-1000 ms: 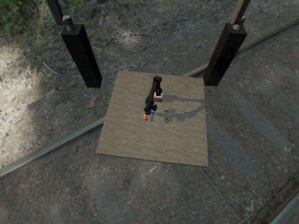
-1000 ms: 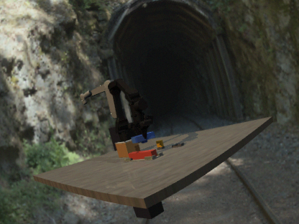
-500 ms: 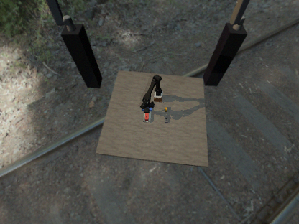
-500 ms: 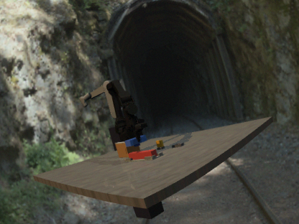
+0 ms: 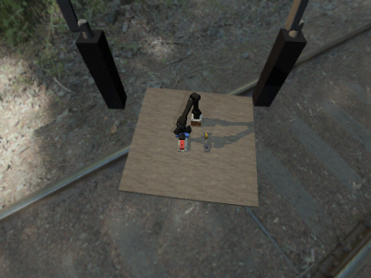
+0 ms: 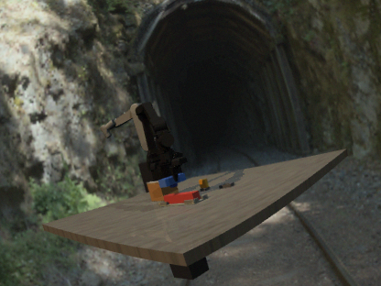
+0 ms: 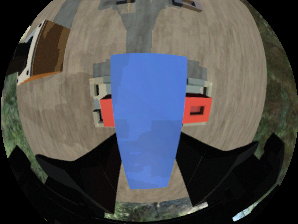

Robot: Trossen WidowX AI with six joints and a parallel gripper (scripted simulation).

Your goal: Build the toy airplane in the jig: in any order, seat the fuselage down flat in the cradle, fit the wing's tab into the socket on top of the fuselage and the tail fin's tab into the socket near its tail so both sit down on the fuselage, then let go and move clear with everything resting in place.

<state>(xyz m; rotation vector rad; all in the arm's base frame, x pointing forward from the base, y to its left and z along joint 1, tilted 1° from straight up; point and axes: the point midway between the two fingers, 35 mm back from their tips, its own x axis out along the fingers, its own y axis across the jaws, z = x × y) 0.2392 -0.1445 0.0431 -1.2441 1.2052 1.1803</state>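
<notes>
The red fuselage (image 5: 182,145) (image 6: 182,198) (image 7: 203,119) lies in the pale grey cradle (image 7: 95,120). In the wrist view, a square socket shows in its right end; its middle is hidden under the blue wing. My gripper (image 5: 182,136) (image 6: 176,178) (image 7: 147,133) is shut on the blue wing (image 6: 168,181) (image 7: 149,100). The wing lies crosswise over the fuselage in the wrist view; in the exterior view it appears raised above and behind it. Its tab is hidden. The yellow-orange tail fin (image 5: 206,134) (image 6: 203,183) stands apart, beside the cradle.
A small grey holder (image 5: 207,147) (image 6: 226,185) (image 7: 188,5) sits near the tail fin. An orange-brown box (image 5: 195,123) (image 6: 156,191) (image 7: 49,50) stands by the arm's base. The wooden table top (image 5: 156,178) (image 6: 119,229) carries everything.
</notes>
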